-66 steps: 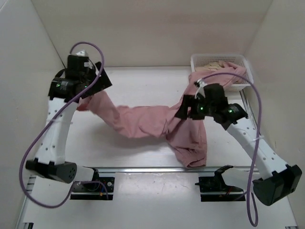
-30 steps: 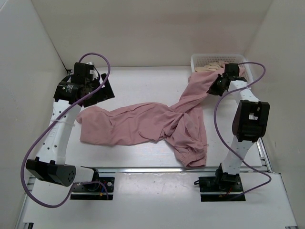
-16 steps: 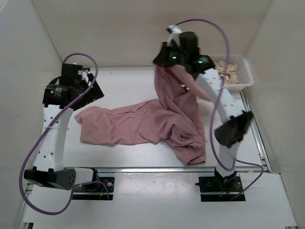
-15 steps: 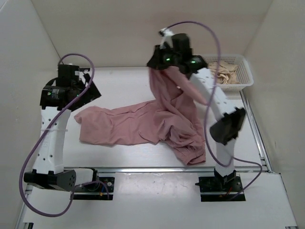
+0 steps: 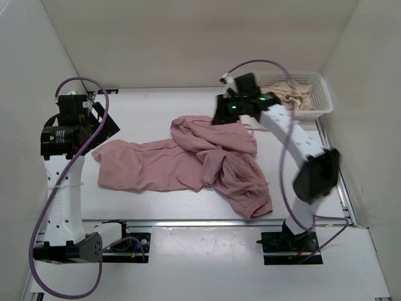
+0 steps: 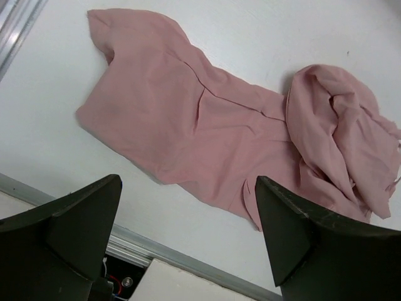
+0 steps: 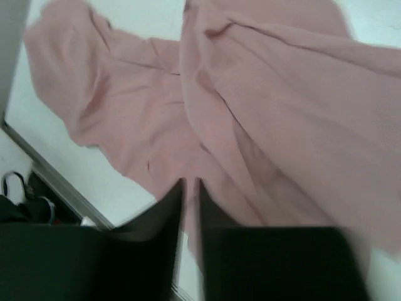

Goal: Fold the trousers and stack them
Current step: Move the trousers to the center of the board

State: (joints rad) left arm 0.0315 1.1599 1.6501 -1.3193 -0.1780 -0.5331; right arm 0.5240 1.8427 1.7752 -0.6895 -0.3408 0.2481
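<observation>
The dusty-pink trousers [image 5: 188, 164] lie crumpled on the white table, one leg flat to the left and the other heaped in folds at the middle. My left gripper [image 5: 95, 123] hovers over the left leg end, wide open and empty. The left wrist view has its fingers [image 6: 81, 219] spread above the trousers [image 6: 207, 125] with table between them. My right gripper [image 5: 220, 116] hangs over the heap's far edge. In the right wrist view its jaws [image 7: 191, 183] stand slightly apart, with nothing pinched and the trousers [image 7: 269, 94] lying below.
A white basket [image 5: 321, 79] at the back right holds a beige garment [image 5: 292, 94]. A metal rail [image 5: 188, 222] runs along the table's near edge, with both arm bases in front of it. White walls close in the left, back and right sides.
The right gripper, which held a trouser leg up high, has moved sideways and let go. The leg has dropped into a heap at the middle. The left arm drew back to the left.
</observation>
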